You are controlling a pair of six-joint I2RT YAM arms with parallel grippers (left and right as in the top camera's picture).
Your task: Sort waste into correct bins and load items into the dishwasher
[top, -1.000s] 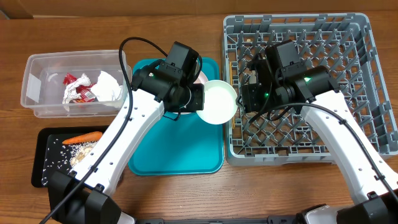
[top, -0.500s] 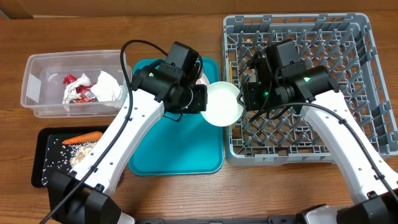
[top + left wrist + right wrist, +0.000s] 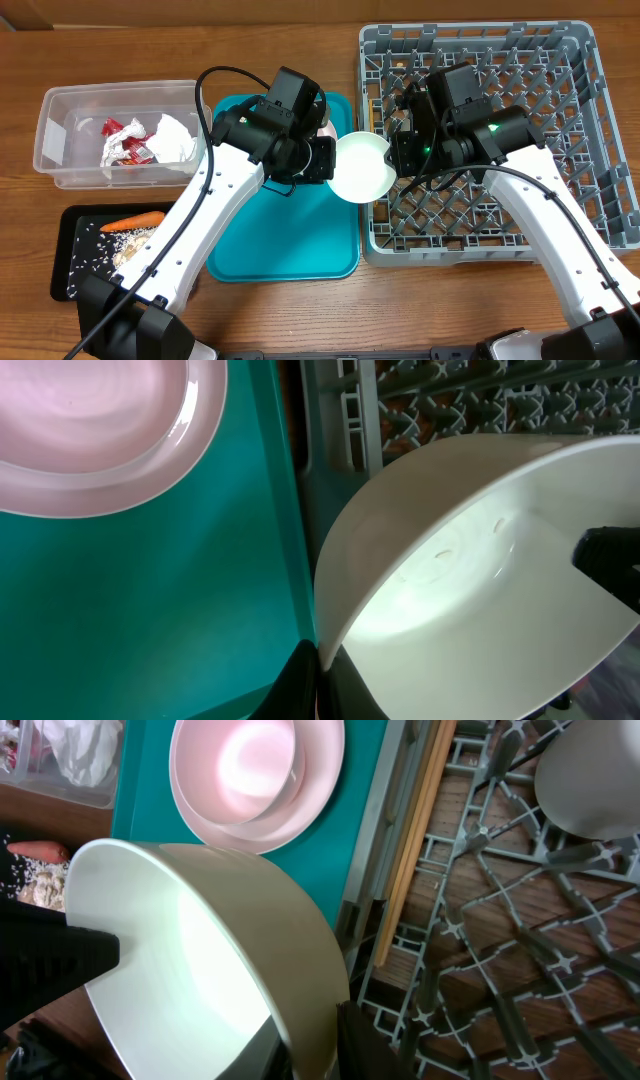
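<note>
Bowl (image 3: pixel 362 167) hangs clear of the table (image 3: pixel 300 320), white and tipped on edge, between our two pincers, above the seam where the teal tray (image 3: pixel 290 240) meets the dish rack (image 3: pixel 580 90). The left pincer (image 3: pixel 315 672) is clenched on its rim; in the left wrist view the wall runs straight down between the fingers. The right pincer (image 3: pixel 312 1048) sits at the opposite rim with a finger on each side of the wall, but we cannot tell whether they press or only straddle it.

We judge this a handover within the loading step. Wrapper (image 3: pixel 125 140) and napkin (image 3: pixel 175 138) lie in the clear tub (image 3: pixel 45 150), and the carrot (image 3: pixel 132 220) lies on the black tray (image 3: pixel 62 240). The next move, as we read it, calls for the right pincer to close firmly before the left lets go — release too soon and the bowl could drop on the rack's edge just below. After that the bowl wants carrying further to the right pincer's side and standing between pegs.

Just beside the left pincer, two stacked dishes (image 3: pixel 255 770) sit on the teal tray. Beyond the right pincer a white dish (image 3: pixel 590 780) is in the rack.
</note>
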